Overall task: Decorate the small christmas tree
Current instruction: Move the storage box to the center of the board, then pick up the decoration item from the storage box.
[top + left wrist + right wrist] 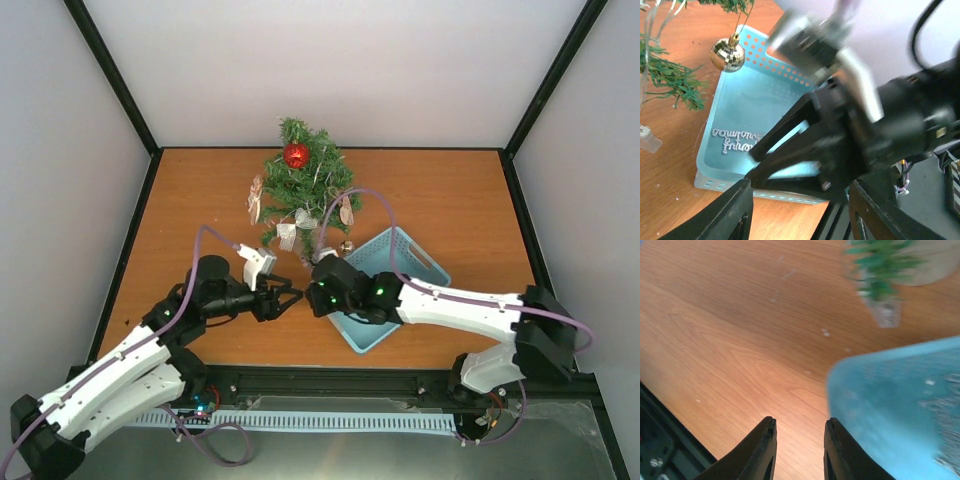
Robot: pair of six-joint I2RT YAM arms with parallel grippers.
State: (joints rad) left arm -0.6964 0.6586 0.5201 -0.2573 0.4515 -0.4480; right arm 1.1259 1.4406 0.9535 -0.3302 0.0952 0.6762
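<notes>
Bright, even light; soft shadows; small christmas tree [880, 265] blurred in right wrist view.

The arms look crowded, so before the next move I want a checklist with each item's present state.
1. Right pincer empty: ok, only table shows in its gap.
2. Left pincer open: ok.
3. Arms clear of each other: not ok, the pincers almost meet in the top view.
4. Ornament available to pick: ok, a silver script lies in the basket.
5. Tree standing: ok.
6. Free branch for it: cannot tell.
</notes>
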